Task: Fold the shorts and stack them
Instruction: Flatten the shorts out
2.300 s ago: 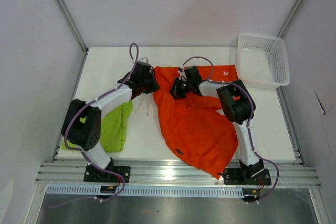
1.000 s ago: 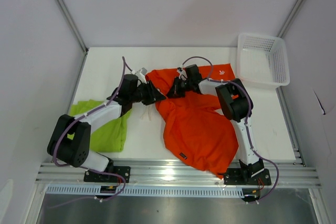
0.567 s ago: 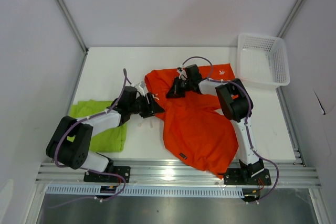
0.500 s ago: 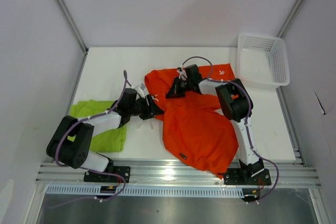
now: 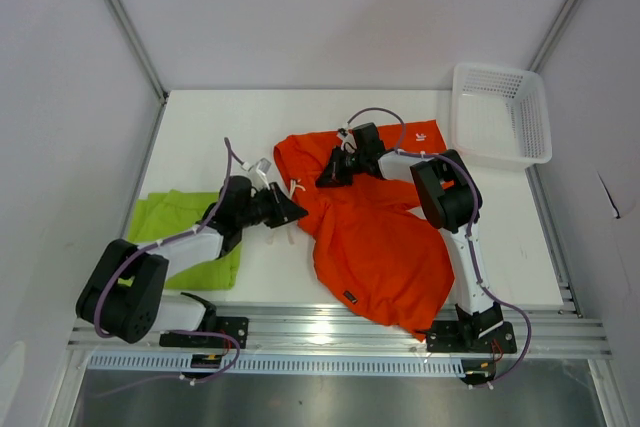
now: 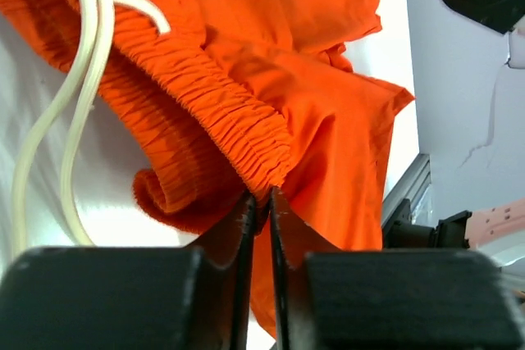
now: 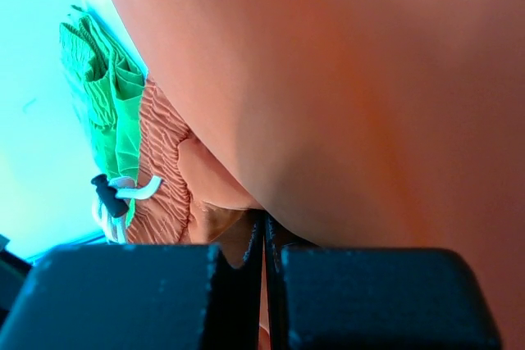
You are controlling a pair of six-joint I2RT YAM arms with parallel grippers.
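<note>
Left pincer [image 6: 261,199] and right pincer [image 7: 263,231] both pinch the unfolded orange shorts [image 5: 375,237]; green shorts [image 5: 212,262] lie behind the left, unstacked.

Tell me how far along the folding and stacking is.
Done: the green shorts lie in a compact bundle at the near left, seemingly folded. In hand: the left gripper pinches the elastic waistband of the orange shorts, and the right gripper is shut on their fabric farther back. Left: the orange shorts lie rumpled, not yet folded, and nothing is stacked.
</note>
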